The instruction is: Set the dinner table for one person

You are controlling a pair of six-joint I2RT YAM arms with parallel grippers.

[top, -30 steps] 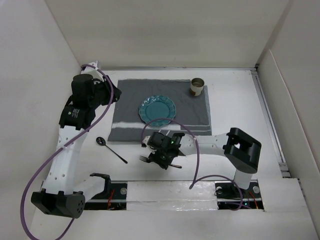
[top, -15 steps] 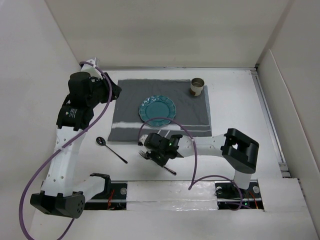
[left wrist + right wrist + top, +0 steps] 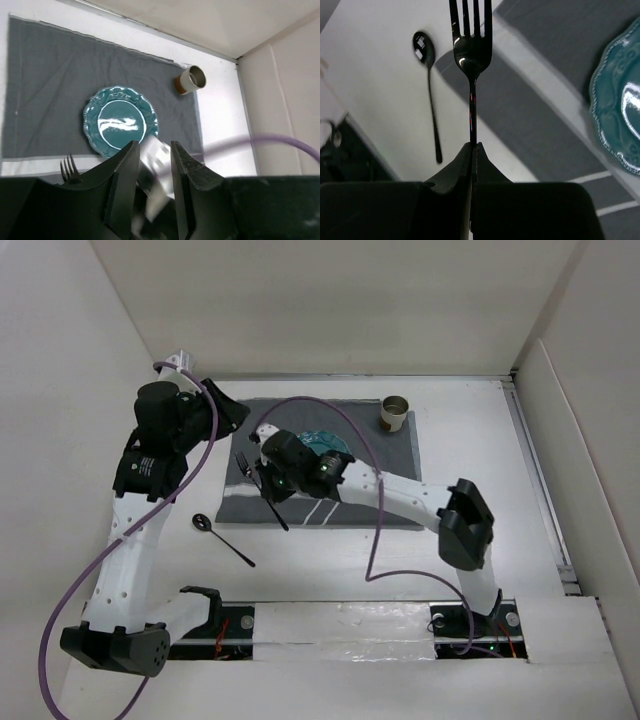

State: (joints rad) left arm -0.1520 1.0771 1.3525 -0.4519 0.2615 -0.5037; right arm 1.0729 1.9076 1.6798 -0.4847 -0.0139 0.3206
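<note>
R gripper (image 3: 471,146) swung 1 fork (image 3: 471,50) over cloth (image 3: 535,110); 1 spoon (image 3: 423,47).

Teal plate (image 3: 120,122) on grey cloth (image 3: 45,80); cup (image 3: 394,412) at its 1 o'clock corner, fork (image 3: 471,50) over its 9 o'clock edge, spoon (image 3: 226,543) beyond 8 o'clock

dinner table (image 3: 480,460) white | grey striped cloth (image 3: 395,455) centre | black spoon (image 3: 225,543) near-left | cup (image 3: 394,412) maybe straddling cloth corner

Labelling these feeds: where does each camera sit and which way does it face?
Top external: above, behind the bases, looking down at the dinner table; both arms show.
Left wrist: down past the open left gripper at plate, cup.
Right wrist: along the right gripper, shut on the fork; spoon beyond.
All share the plate.
</note>
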